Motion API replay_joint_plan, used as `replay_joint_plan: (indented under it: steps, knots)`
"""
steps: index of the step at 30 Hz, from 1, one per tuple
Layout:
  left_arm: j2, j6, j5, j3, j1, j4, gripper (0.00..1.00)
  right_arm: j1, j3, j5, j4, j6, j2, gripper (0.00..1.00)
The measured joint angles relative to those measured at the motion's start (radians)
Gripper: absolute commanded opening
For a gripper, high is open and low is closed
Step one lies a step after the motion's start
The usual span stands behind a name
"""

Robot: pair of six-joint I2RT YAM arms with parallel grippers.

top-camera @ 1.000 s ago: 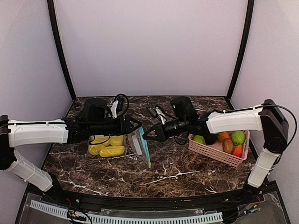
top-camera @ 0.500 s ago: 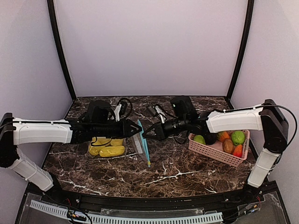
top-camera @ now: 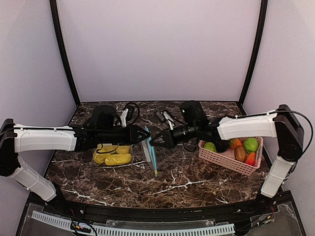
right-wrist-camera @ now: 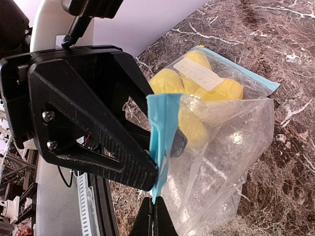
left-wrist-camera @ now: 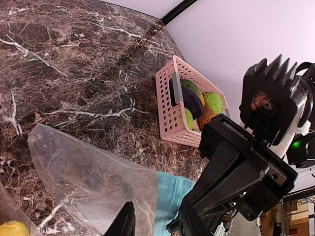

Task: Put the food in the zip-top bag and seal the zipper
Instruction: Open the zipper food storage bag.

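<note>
Now, at mid-table, working the zip-top bag (top-camera: 142, 151) from both sides. Gripping the bag's blue zipper strip (right-wrist-camera: 162, 123) with the right end effector (right-wrist-camera: 153, 215), clamped fully shut on it. Straddling the same strip with the left end effector (left-wrist-camera: 157, 222), jaws part open, one finger either side of the blue edge; cannot tell whether the pads touch plastic. Seen from above, runs lengthwise from far to near, squarely across the line of the two arms and right between them. Holds nothing yet; several yellow toy pieces (top-camera: 116, 158) are in a separate bag on the table (top-camera: 197, 182) to the left, under the left arm. Well apart on the right, in the pink basket (top-camera: 224, 160) beside the right forearm: green, orange, brown and purple food (top-camera: 251, 144). Judging by that, not started loading. Likely calls for parting the mouth sideways, left drawing left and right drawing right, then fetching from the basket with the right arm, the nearer one.
</note>
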Motion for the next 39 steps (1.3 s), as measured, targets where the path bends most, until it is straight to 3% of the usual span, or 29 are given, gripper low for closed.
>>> replay_joint_plan:
  steps: [12,24,28,36,38,39]
  knots:
    - [0.003,-0.004,0.007,0.0,0.0,0.037,0.02,0.0,0.009,-0.004,-0.01,-0.002,0.0,0.0]
    - [0.003,-0.003,0.002,-0.014,0.0,0.035,0.01,0.0,-0.012,0.06,-0.02,0.007,0.0,0.03]
    - [0.003,0.005,-0.003,-0.019,0.0,0.022,0.01,0.0,-0.041,0.104,-0.023,0.02,-0.018,0.0]
    - [-0.027,0.091,-0.098,0.006,0.0,-0.137,0.01,0.002,-0.049,0.198,-0.046,0.031,-0.066,0.0]
    - [-0.034,0.112,-0.118,0.016,-0.001,-0.167,0.03,0.003,-0.049,0.22,-0.051,0.032,-0.071,0.0]
    - [-0.04,0.121,-0.127,0.018,-0.001,-0.181,0.09,0.003,-0.049,0.229,-0.052,0.035,-0.073,0.0]
